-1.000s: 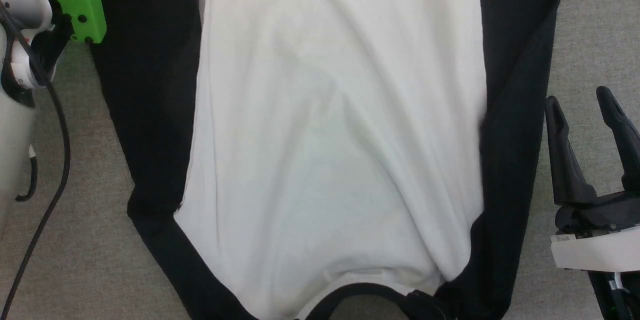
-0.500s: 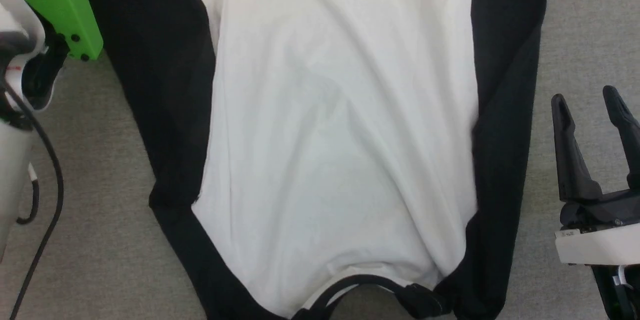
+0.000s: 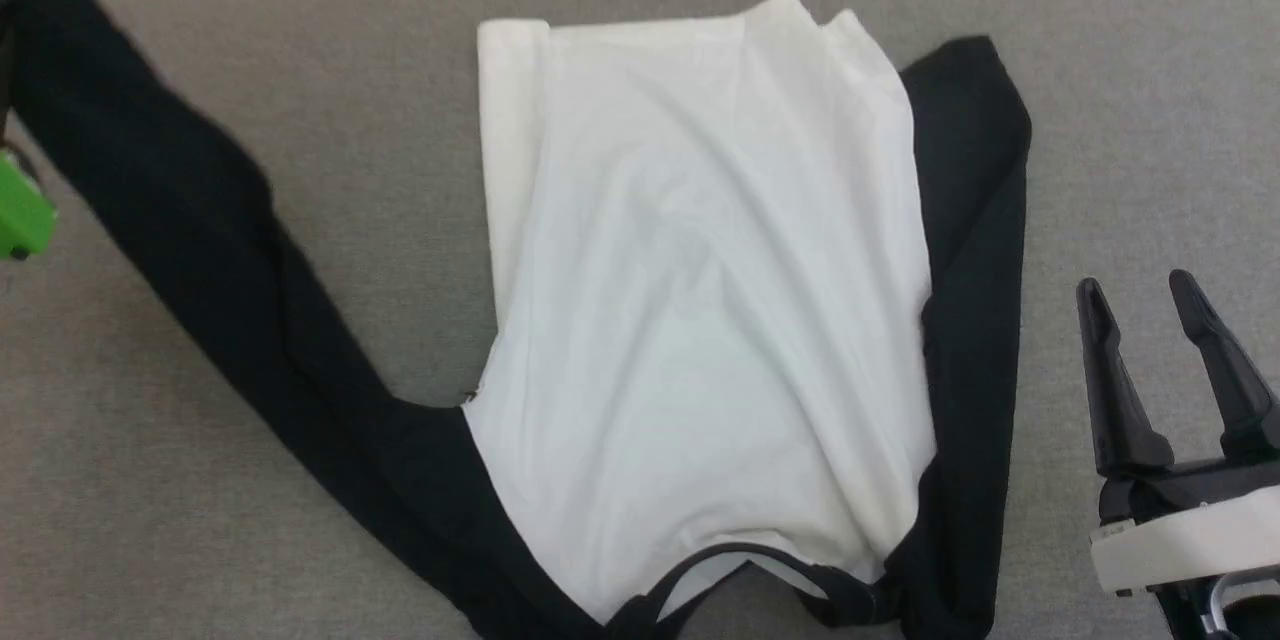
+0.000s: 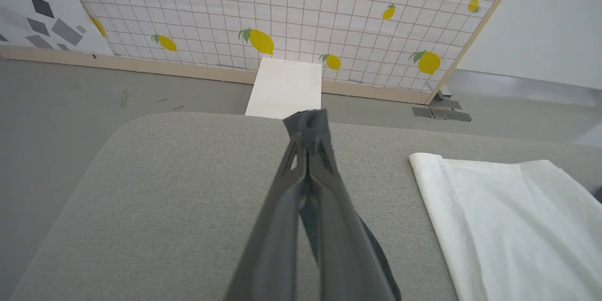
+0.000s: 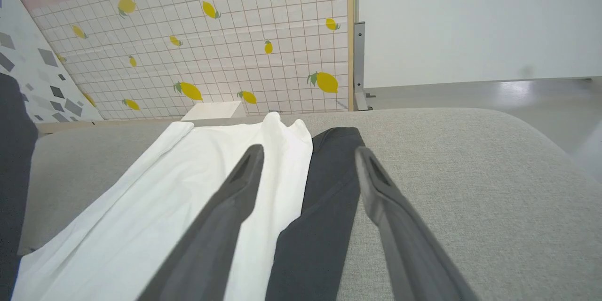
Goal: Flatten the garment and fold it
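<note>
Garment sleeve pinched in the left gripper, right gripper spread over grey surface beside its black edge

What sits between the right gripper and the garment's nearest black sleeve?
Nothing. The head view shows a bare strip of grey padded surface between the right gripper and the black sleeve of the garment.

White-and-black garment, grey surface, white grid-patterned wall panel with yellow lemons.

Left pincer has pulled the garment's sleeve outward.
</note>
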Available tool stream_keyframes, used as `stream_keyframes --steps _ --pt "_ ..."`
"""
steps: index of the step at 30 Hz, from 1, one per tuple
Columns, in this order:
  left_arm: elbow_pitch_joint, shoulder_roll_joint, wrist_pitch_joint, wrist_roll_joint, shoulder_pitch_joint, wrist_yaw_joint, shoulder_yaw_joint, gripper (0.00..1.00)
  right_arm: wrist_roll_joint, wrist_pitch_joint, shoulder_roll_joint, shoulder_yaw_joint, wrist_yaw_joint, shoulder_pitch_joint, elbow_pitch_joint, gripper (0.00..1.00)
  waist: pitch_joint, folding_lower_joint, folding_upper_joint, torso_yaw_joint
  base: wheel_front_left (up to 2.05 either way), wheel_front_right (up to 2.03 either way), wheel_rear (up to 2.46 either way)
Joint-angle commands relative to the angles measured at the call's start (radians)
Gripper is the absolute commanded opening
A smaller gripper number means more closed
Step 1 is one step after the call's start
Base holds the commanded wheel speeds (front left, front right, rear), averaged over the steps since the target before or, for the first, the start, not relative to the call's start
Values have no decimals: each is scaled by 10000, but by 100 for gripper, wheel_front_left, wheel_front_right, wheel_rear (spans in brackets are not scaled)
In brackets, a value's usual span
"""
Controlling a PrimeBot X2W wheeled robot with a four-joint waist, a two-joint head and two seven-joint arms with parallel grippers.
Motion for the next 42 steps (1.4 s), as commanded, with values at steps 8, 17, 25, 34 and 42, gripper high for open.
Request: stream_keyframes --steps 8,17,25,34,42 --pt "-906 338 -790 -878 2994 564 1820 0 -133 232 219 -45 -13 553 -158 100 -1567 1 0 548 0 0 0" --pt "-2192 3 -1332 -1354 5387 982 3303 0 -118 337 329 -51 -13 780 -272 100 -1910 1 0 556 0 0 0" --pt "-4163 -417 -1231 -1383 5339 1123 2661 0 -161 390 369 -464 -13 814 -473 100 -2106 1 0 440 0 0 0" --pt "-5009 -1726 -457 104 3010 990 -1553 0 -231 453 385 -1609 -13 492 -1033 100 -2071 1 0 357 0 0 0" --pt "-2850 -4734 0 1265 832 182 -5499 0 -147 534 388 -1714 -13 288 -1154 100 -1780 1 0 144 0 0 0"
